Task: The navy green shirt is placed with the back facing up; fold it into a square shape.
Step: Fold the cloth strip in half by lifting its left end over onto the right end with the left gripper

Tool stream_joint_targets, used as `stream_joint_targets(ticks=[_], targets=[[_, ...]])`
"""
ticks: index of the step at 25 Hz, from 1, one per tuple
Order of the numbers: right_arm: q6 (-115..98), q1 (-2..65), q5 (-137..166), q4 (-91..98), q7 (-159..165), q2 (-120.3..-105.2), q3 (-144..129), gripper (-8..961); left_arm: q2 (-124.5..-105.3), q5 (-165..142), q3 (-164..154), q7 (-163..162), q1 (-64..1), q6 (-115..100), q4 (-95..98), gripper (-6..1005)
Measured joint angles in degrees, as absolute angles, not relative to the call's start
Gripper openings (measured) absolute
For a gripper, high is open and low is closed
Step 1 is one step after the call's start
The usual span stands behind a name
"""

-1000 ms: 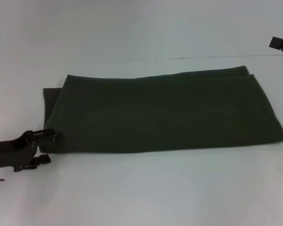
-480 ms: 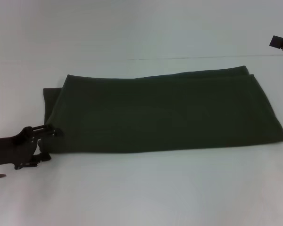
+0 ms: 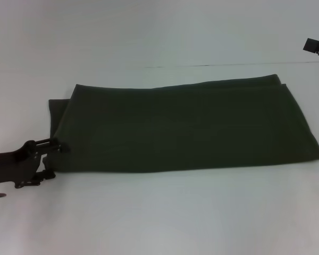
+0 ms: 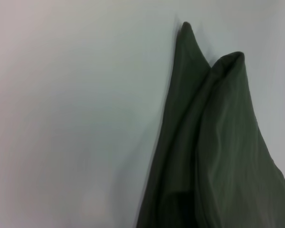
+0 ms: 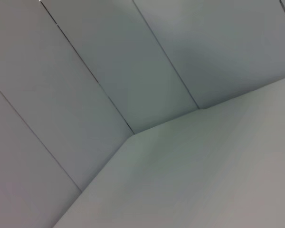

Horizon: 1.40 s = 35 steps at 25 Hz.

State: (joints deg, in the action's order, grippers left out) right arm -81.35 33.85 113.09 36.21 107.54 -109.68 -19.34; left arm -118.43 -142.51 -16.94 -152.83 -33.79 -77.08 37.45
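Gripping: left tool (image 3: 52, 158) at shirt (image 3: 186, 127) near-left corner, fingers apart astride the hem; clamp all layers before lifting rightward. Right tool (image 3: 318, 47) parked far right, state unclear.

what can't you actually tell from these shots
- Left gripper, head view: at the navy green shirt's near-left corner, but whether its fingers pinch the cloth is unclear, dark on dark.
- Right gripper, head view: cut off by the picture's edge, so its fingers are unreadable.
- Shirt's neckline and sleeves: folded under, in no view.
- Left wrist view: only two layered cloth corners; no fingers.
- Right wrist view: only the white table and wall panels.
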Motion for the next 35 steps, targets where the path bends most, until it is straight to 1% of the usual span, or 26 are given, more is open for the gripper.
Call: stream_joint_targets(ticks=[14,21,25,35], targets=[[-81.4,33.6,112.6,36.2,107.5,-109.77,-19.3,930,-117.63,-142.0,-18.1,-151.8,-36.4,-75.0,36.7,891],[-80.7,33.5,112.6,36.2,107.1,-109.95,-19.3,930,-117.60,-139.6,-18.1,-149.5,-37.7,-75.7,36.7,891],[-80.4,33.5,112.6,36.2,106.7,-110.03,-19.3,930,-117.70,-138.7,-18.2,-148.7,-37.7,-76.0,36.7,891],[-80.0,33.3,112.6,36.1,106.7,-110.03,-19.6,930,-118.34,-138.9,-19.6,-147.8,-35.0,-77.0,36.8,892]])
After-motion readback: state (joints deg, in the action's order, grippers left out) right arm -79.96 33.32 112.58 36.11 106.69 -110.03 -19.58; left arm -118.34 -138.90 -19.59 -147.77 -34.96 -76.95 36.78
